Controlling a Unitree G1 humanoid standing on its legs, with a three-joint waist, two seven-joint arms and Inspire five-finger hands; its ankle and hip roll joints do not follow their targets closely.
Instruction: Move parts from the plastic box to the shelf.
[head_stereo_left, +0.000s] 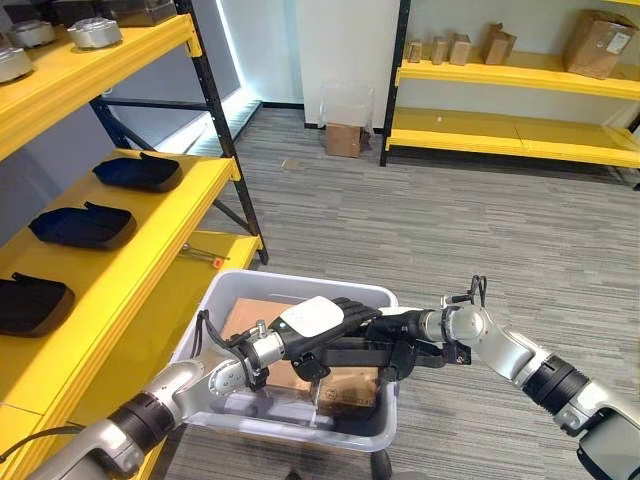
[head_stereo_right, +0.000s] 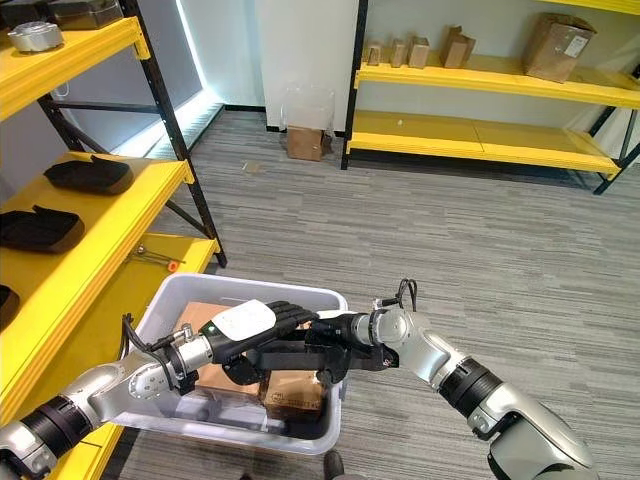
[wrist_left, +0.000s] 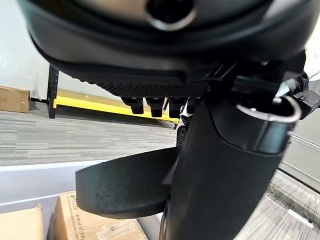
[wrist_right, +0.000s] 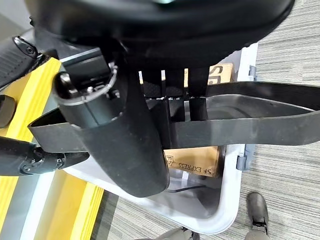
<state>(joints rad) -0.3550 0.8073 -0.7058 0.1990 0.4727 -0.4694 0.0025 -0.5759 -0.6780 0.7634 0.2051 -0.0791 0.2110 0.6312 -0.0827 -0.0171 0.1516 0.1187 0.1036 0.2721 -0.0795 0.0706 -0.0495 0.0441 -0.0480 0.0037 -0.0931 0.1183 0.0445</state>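
Observation:
A white plastic box (head_stereo_left: 300, 281) stands on the floor beside the yellow shelf (head_stereo_left: 150, 240). Over the box, my right hand holds one black, shallow tray-shaped part (head_stereo_left: 350, 353). My left hand (head_stereo_left: 318, 322), with its white cover, is open at the part's left end. My right hand (head_stereo_left: 398, 331) clamps the right end. In the right wrist view the part (wrist_right: 250, 117) sits pinched between the thumb (wrist_right: 127, 150) and fingers (wrist_right: 175, 95). In the left wrist view the part (wrist_left: 125, 185) shows past the thumb (wrist_left: 225, 175).
Cardboard packets (head_stereo_left: 350, 390) lie inside the box. Three similar black parts (head_stereo_left: 140, 172) (head_stereo_left: 85, 226) (head_stereo_left: 30, 302) rest on the middle shelf level, and round silver parts (head_stereo_left: 95, 33) on the level above. A small orange-tipped tool (head_stereo_left: 212, 259) lies on the lowest level. A far shelf (head_stereo_left: 500, 130) holds cartons.

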